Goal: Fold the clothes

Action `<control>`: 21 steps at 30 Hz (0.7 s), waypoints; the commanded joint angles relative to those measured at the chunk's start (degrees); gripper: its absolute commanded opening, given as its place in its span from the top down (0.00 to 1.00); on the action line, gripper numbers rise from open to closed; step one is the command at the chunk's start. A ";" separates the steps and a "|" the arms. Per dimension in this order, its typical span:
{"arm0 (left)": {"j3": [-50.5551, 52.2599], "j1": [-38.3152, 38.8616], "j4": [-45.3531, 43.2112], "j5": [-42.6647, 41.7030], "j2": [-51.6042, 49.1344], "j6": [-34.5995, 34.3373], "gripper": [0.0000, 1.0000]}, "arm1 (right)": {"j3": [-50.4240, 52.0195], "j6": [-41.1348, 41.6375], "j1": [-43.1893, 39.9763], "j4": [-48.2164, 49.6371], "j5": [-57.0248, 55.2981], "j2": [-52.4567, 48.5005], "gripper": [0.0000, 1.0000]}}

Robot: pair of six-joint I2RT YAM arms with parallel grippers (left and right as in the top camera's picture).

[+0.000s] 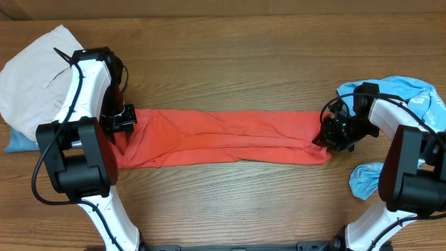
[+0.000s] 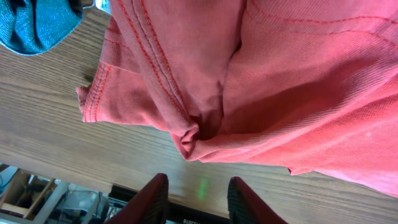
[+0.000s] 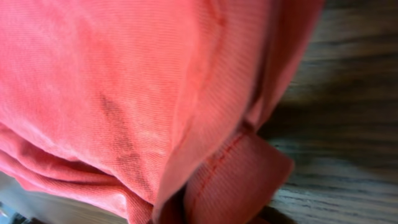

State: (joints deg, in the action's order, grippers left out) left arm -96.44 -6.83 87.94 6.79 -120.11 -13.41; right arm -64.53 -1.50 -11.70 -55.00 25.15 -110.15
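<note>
On the table (image 1: 230,63), the T-shirt (image 1: 223,138) lies between left gripper (image 1: 119,119) and right gripper (image 1: 327,135).

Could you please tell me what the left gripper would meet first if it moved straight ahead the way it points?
Most likely the red shirt: its bunched fold lies right ahead of the left gripper, whose fingers are apart. How near it is is hard to judge.

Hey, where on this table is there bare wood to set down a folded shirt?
Widest bare strip: the far side of the table, above the red-orange T-shirt, between the beige garment and the sky-blue shirt. A narrower strip lies below the T-shirt, between the left arm and right arm. Both ends are crowded with clothes.
</note>
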 commanded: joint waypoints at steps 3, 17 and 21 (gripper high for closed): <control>-2.78 -0.22 0.17 -1.18 2.14 -0.09 0.71 | -4.20 4.63 -4.20 -1.11 -5.53 0.33 0.96; -6.64 -0.22 -0.07 -6.69 2.80 0.55 0.69 | -24.00 4.37 -8.90 -17.00 -17.44 2.80 0.96; -6.64 -0.20 -0.44 -7.30 2.80 0.55 0.69 | -24.04 3.43 -1.51 -17.79 -17.77 2.78 0.96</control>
State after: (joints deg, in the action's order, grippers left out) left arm -101.75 -6.83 87.64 0.99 -119.09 -13.37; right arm -87.22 2.72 -18.81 -72.69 8.03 -109.19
